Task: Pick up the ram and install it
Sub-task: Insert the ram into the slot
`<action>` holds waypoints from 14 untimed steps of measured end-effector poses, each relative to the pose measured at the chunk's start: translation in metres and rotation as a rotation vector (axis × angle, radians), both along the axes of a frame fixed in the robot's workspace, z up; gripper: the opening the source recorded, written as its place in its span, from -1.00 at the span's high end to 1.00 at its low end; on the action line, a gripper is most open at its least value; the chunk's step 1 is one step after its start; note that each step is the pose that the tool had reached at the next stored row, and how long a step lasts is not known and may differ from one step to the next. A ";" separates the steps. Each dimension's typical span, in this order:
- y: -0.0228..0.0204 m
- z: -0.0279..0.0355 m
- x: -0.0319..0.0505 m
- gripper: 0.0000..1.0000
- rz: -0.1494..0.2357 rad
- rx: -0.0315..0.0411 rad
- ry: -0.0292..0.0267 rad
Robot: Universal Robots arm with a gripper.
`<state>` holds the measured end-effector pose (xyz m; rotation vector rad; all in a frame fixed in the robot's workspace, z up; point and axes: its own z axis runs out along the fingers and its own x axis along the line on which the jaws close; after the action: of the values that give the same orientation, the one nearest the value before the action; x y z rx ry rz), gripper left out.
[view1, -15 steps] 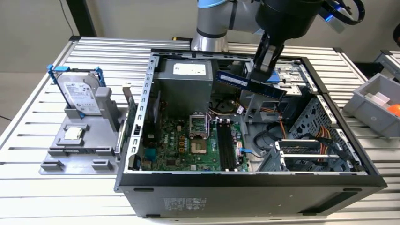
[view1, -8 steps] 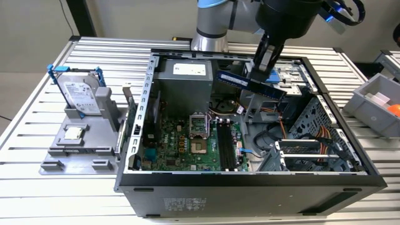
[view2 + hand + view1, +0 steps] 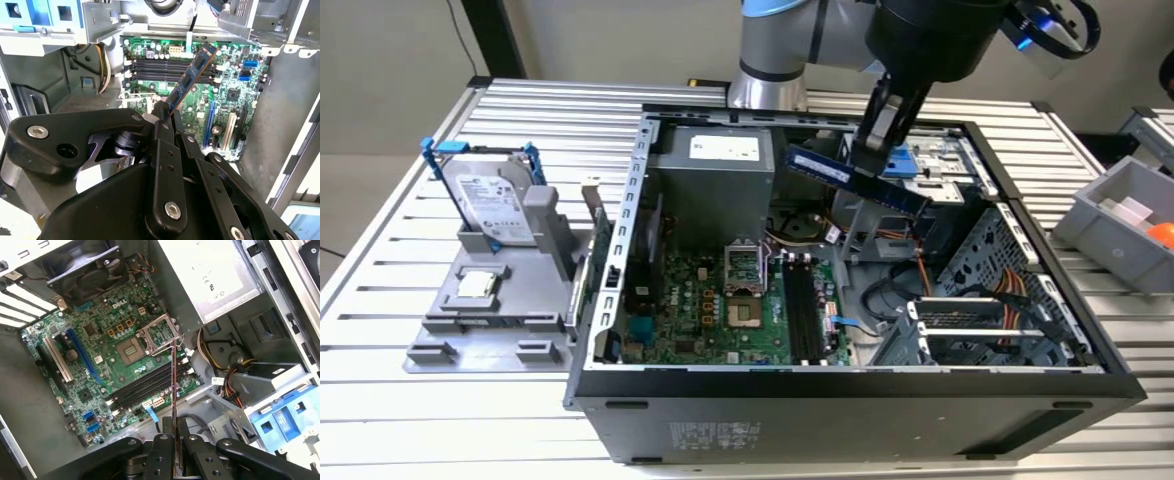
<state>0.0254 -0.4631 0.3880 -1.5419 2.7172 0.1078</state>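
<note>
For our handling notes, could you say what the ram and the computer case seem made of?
The ram: probably circuit-board laminate, dark blue, with matte black chips. The computer case: apparently sheet metal, bare grey inside, dark-coated outside, folded, perforated walls.

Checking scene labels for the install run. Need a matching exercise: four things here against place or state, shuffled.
1 ram
2 hard drive
3 small square chip
4 memory slots

A standing on edge in the grey fixture
B flat on that fixture
C in the shut gripper, above the open case
D empty, on the motherboard

Pairs: 1-C, 2-A, 3-B, 4-D
</note>
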 end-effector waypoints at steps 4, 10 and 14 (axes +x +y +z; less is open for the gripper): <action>-0.0001 0.0003 0.0000 1.00 -0.016 0.0000 0.0000; 0.0000 0.0012 0.0000 1.00 -0.033 0.0001 0.0000; 0.0000 0.0018 0.0000 1.00 -0.040 0.0000 0.0000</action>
<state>0.0254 -0.4631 0.3898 -1.4869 2.7461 0.1072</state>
